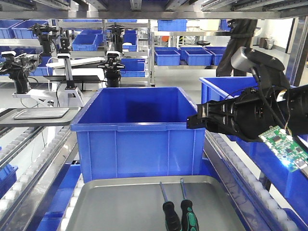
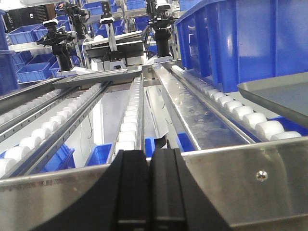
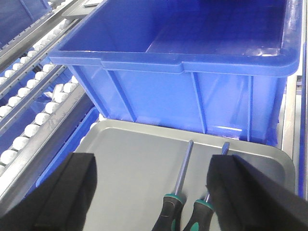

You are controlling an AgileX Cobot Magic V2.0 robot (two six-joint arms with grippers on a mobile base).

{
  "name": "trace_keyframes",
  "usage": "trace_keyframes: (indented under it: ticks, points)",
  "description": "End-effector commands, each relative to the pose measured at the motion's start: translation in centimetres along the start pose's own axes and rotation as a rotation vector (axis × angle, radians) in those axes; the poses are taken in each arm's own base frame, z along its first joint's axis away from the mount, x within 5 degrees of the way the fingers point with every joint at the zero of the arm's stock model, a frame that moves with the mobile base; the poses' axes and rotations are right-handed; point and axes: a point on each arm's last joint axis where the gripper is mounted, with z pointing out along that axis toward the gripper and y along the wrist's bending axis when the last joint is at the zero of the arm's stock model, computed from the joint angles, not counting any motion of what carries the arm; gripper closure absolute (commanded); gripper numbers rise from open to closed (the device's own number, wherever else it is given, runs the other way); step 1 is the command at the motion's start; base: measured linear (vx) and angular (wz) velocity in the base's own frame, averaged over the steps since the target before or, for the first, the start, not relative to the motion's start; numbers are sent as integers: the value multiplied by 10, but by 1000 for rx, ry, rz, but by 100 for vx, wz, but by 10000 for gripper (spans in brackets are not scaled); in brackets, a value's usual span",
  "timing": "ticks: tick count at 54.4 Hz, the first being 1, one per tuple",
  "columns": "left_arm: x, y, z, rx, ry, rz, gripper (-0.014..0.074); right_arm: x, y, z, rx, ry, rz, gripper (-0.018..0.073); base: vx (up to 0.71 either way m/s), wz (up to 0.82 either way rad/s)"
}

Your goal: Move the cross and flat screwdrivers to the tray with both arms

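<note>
**Both screwdrivers in the tray**

The 2 screwdrivers [image 1: 179,209] lie side by side at lower centre on the grey tray [image 1: 115,207], below the blue bin [image 1: 137,134]. Right gripper [image 3: 151,187] hovers above, jaws spread. Left gripper [image 2: 149,187] is clenched, empty.

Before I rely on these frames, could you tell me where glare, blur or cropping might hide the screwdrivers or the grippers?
Front view: sharp, but the screwdrivers are cropped at the bottom edge. Left wrist view: the left gripper, shut, is a dark blur up close, and light glares off the steel rail. Right wrist view: the right gripper, open, has soft dark fingers partly hiding one shaft; the tray shows even, soft light.
</note>
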Motion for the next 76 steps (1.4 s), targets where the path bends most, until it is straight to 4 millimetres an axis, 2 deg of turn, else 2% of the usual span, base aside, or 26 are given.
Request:
trace_keyframes:
  ticks: [1, 6, 12, 24, 32, 43, 52, 56, 60, 63, 76]
  points:
    - [-14, 2, -2, -15, -96, -18, 602, -16, 8, -20, -23, -131, -12, 13, 0, 0]
    - [-14, 2, -2, -15, -96, -18, 602, -13, 7, -30, 5, -149, -48, 13, 0, 0]
    - [-14, 2, -2, -15, -96, -18, 602, 10, 1, -50, 52, -213, -88, 25, 0, 0]
    - [-14, 2, -2, -15, -96, -18, 602, 95, -33, -90, 180, -436, -74, 132, 0, 0]
    - [-14, 2, -2, -15, -96, -18, 602, 156, -57, -107, 318, -456, -111, 237, 0, 0]
    - [-14, 2, -2, -15, -96, -18, 602, 235, -74, -115, 442, -452, -261, 425, 0, 0]
    - [-14, 2, -2, -15, -96, -18, 602, 280, -79, -115, 438, -537, -276, 563, 0, 0]
    - [-14, 2, -2, -15, -96, -18, 602, 299, -83, -110, 429, -578, -267, 573, 0, 0]
    - [-14, 2, -2, -15, -95, -18, 602, 315, -90, -98, 415, -597, -231, 571, 0, 0]
    - [-14, 2, -2, -14, -95, -18, 602, 316, -91, -97, 411, -543, -194, 571, 0, 0]
    - [-14, 2, -1, -14, -91, -18, 602, 316, -91, -97, 410, -553, -194, 570, 0, 0]
